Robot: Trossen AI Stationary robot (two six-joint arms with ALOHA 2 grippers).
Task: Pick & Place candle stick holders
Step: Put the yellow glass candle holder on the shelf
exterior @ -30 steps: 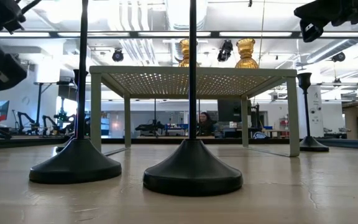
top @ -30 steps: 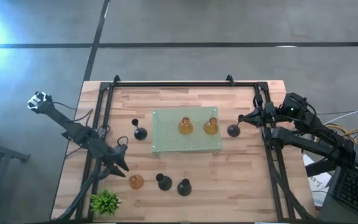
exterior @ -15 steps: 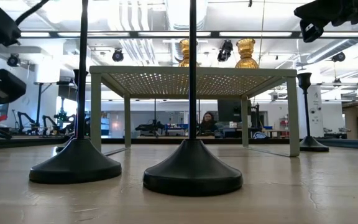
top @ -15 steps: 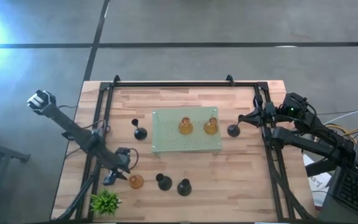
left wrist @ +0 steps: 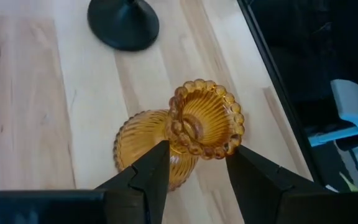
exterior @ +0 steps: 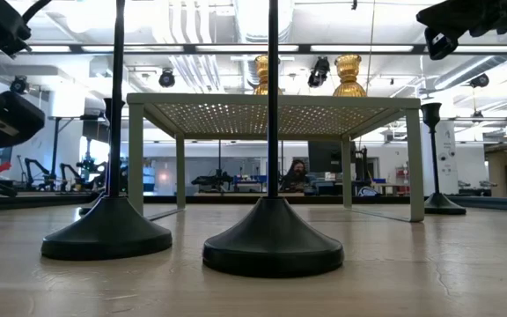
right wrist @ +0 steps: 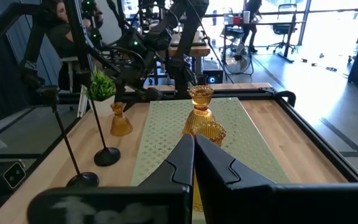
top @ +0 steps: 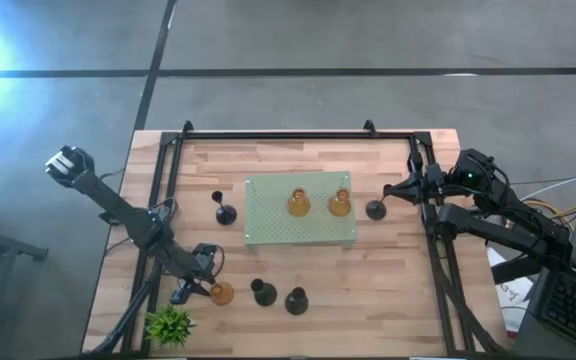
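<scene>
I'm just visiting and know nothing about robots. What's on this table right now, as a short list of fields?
On the perforated board: two amber holders
On the table: third amber holder, four black holders, green plant
Left gripper: open, fingers either side of the third amber holder
Right gripper: shut, at the right edge

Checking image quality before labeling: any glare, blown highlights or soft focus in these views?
High view: strong glare patch on the floor at the upper left edge; table evenly lit. Low view: backlit by ceiling lights, so the near black holders read as silhouettes. Left wrist view: amber holder sharp, the gripper's own fingers blurred. Right wrist view: windows blown out at the upper right.
</scene>
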